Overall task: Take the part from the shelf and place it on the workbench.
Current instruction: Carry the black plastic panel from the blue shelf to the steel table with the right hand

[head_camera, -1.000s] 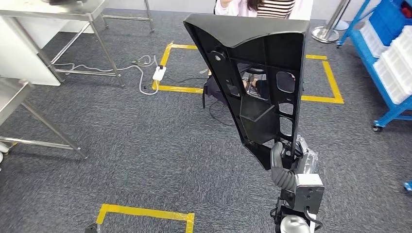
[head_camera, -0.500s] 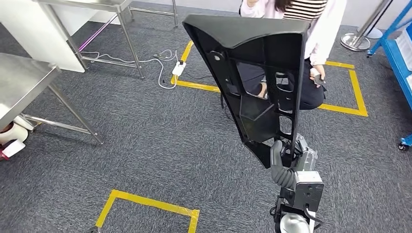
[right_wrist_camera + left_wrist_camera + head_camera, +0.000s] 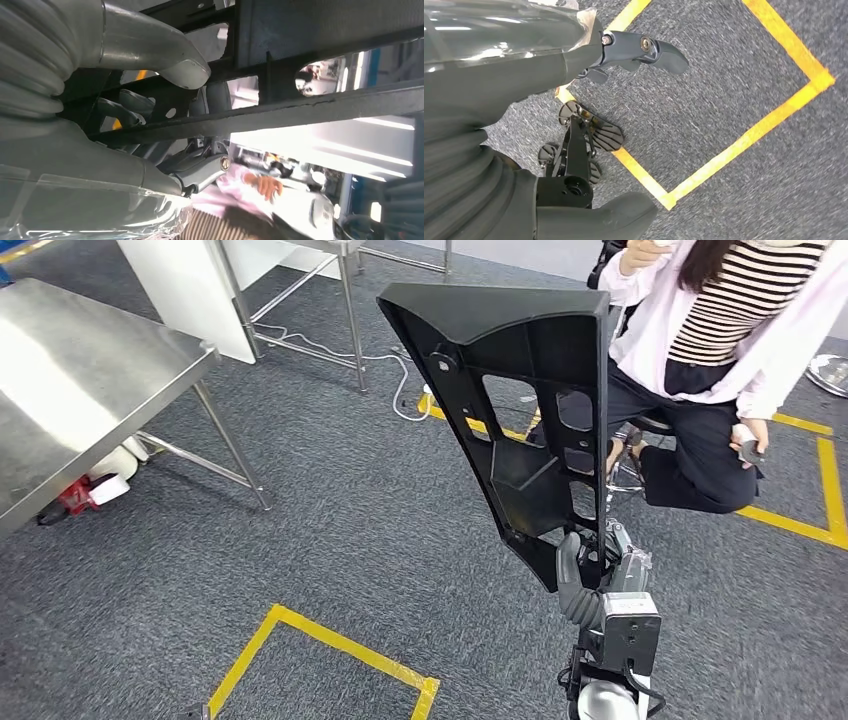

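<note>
Right hand (image 3: 590, 575) grips the black part (image 3: 525, 410) by its narrow lower end, holding it upright over the carpet.

Up from that hand the part widens to a broad flat top edge, its ribbed, cut-out face turned toward the camera; in the right wrist view the thumb (image 3: 150, 50) wraps over one of its bars (image 3: 280, 112), with the darker fingers tucked behind the ribs. Just beyond the part sits a person (image 3: 720, 350) in a striped top and pale jacket. Yellow tape (image 3: 330, 645) marks the grey carpet below. Off to the left stands the steel surface (image 3: 70, 380), well apart from the part. Left hand (image 3: 574, 150) hangs over the floor, fingers spread and holding nothing, above a taped corner (image 3: 744, 140).
</note>
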You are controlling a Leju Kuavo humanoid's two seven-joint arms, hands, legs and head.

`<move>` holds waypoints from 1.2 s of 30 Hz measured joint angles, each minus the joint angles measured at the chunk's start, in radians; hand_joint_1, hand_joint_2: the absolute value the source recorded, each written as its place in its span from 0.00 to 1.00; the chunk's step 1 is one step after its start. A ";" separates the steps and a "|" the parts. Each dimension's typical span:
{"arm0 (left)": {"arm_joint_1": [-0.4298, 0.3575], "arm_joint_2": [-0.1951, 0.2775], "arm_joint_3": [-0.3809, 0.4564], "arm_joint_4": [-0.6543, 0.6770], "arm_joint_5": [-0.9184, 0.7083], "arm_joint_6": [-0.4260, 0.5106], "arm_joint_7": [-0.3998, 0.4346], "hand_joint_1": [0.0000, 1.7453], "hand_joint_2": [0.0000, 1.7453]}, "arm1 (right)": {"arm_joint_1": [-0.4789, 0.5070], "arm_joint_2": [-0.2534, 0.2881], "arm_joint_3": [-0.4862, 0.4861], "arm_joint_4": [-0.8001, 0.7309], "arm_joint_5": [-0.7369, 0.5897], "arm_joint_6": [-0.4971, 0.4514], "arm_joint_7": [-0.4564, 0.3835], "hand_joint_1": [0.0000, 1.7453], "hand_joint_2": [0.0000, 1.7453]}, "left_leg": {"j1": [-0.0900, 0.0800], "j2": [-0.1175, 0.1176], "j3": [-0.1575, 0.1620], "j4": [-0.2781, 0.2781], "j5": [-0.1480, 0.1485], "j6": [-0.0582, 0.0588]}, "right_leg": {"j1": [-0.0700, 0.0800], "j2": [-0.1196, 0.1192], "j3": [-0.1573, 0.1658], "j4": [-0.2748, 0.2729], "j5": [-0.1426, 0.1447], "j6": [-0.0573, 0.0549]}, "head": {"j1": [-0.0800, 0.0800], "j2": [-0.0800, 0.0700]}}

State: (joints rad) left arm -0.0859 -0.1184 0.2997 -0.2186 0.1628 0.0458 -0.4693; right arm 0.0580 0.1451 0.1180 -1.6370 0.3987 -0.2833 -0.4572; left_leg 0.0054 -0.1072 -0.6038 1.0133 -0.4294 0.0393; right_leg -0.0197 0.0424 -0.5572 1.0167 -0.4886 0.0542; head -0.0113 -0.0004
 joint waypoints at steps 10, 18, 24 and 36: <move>0.002 0.001 0.010 0.001 -0.014 0.000 0.002 0.00 1.00 | 0.013 0.000 0.007 0.001 -0.010 -0.003 0.009 1.00 1.00 | 0.006 0.100 -0.149 0.288 -0.133 -0.042 | 0.005 -0.075 0.016 -0.024 0.010 -0.057 | -0.010 0.000; -0.001 0.001 0.011 0.001 -0.019 0.000 0.003 0.00 1.00 | 0.014 0.000 0.008 0.000 -0.008 0.009 0.012 1.00 1.00 | -0.005 0.141 -0.006 0.010 -0.013 -0.018 | 0.021 -0.135 0.029 -0.025 -0.005 -0.034 | -0.005 0.000; -0.003 -0.001 0.012 0.001 -0.022 -0.001 0.003 0.00 1.00 | 0.017 -0.003 0.008 -0.004 -0.002 0.011 0.014 1.00 1.00 | 0.002 0.086 0.003 -0.008 0.002 0.013 | 0.011 -0.050 -0.096 0.238 -0.124 -0.027 | 0.001 0.000; 0.004 -0.002 0.030 0.001 -0.034 -0.002 0.006 0.00 1.00 | 0.018 -0.004 0.009 -0.004 0.008 0.011 0.015 1.00 1.00 | 0.003 0.037 -0.025 0.036 -0.025 -0.030 | -0.003 -0.026 0.006 -0.019 0.018 -0.044 | -0.001 0.000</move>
State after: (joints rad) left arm -0.0818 -0.1208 0.3296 -0.2174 0.1290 0.0434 -0.4635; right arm 0.0760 0.1410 0.1265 -1.6415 0.4069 -0.2724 -0.4421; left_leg 0.0083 -0.0699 -0.6284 1.0496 -0.4543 0.0096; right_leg -0.0222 0.0166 -0.5514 0.9974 -0.4705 0.0100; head -0.0121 -0.0004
